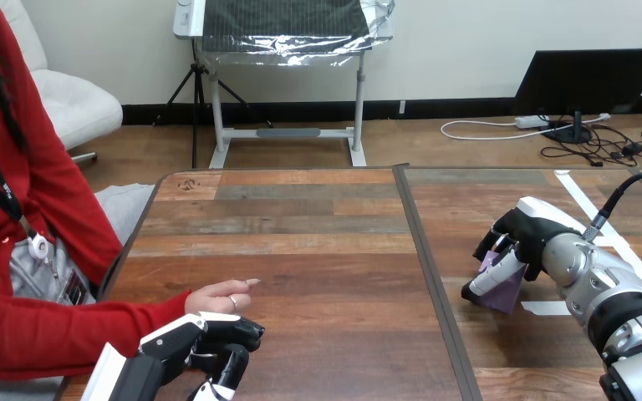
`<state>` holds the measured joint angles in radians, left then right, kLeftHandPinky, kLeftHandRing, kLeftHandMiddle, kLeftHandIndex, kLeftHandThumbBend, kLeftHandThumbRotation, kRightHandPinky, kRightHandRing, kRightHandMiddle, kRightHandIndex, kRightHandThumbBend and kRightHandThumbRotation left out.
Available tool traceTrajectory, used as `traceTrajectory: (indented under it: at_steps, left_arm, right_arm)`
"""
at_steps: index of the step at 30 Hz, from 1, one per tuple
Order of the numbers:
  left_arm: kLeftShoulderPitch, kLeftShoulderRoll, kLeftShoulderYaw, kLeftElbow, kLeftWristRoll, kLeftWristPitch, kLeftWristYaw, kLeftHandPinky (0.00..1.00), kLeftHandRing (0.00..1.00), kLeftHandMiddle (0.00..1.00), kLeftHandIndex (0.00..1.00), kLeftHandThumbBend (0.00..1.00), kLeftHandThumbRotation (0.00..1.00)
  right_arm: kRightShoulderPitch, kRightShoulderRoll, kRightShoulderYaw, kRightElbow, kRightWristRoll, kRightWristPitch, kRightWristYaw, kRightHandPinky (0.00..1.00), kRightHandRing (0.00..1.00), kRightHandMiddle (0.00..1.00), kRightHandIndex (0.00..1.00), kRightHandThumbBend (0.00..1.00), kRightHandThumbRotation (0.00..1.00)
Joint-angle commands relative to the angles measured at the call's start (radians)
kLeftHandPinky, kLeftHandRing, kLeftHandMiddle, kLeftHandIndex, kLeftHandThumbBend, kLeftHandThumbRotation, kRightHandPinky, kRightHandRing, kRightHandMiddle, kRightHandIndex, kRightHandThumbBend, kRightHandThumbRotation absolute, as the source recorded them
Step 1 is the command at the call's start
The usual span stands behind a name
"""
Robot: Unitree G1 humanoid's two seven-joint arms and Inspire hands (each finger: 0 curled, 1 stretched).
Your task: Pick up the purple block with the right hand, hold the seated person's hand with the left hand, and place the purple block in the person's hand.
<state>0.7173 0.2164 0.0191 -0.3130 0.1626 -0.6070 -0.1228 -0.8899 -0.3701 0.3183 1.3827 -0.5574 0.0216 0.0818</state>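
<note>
The purple block (pixel 501 286) is on the right half of the table, its lower edge at the table top. My right hand (pixel 525 236) comes down on it from the right, with fingers and thumb curled round its top. The person's hand (pixel 216 295) is raised over the left half of the wooden table (pixel 318 251), fingertips pointing right. My left hand (pixel 205 341) sits just in front of it, back upward, close against the near side of the person's wrist. Whether the two touch is unclear.
A dark seam (pixel 428 259) splits the table into left and right halves. White tape strips (pixel 545 307) lie on the right half near the block. The person's red sleeve (pixel 58 326) rests along the left edge.
</note>
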Motion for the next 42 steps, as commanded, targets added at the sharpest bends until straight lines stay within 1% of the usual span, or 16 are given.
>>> traceTrajectory:
  at_steps: [1,11,18,24,34,42]
  left_arm:
    - [-0.037,-0.007,0.006,-0.004,-0.004,-0.023,0.014,0.54,0.62,0.63,0.61,0.36,0.76]
    - [-0.04,-0.009,0.002,0.0,0.002,-0.021,0.016,0.55,0.62,0.63,0.61,0.38,0.76]
    - [-0.04,-0.01,0.001,-0.003,0.008,-0.015,0.017,0.55,0.62,0.63,0.61,0.38,0.76]
    - [-0.044,-0.011,0.0,-0.002,0.011,-0.014,0.018,0.56,0.63,0.63,0.61,0.37,0.76]
    - [-0.051,-0.01,0.001,0.002,0.015,-0.012,0.019,0.55,0.62,0.63,0.61,0.35,0.76]
    - [-0.06,-0.007,-0.003,0.009,0.009,-0.014,0.014,0.55,0.62,0.63,0.61,0.35,0.76]
  right_arm:
    - [-0.061,-0.014,0.0,-0.012,-0.001,-0.006,-0.004,0.56,0.63,0.67,0.63,0.9,0.12]
    - [-0.066,-0.018,-0.003,-0.013,0.001,-0.01,-0.006,0.57,0.65,0.68,0.65,0.92,0.14]
    - [-0.077,-0.022,-0.003,-0.015,0.002,-0.01,0.005,0.58,0.66,0.69,0.68,0.93,0.15]
    - [-0.086,-0.025,-0.003,-0.017,0.002,-0.01,0.015,0.59,0.68,0.7,0.68,0.93,0.16]
    - [-0.098,-0.03,0.002,-0.018,-0.003,-0.012,0.03,0.65,0.73,0.74,0.68,0.94,0.17]
    - [-0.103,-0.034,0.002,-0.018,-0.004,-0.01,0.037,0.67,0.74,0.75,0.69,0.94,0.16]
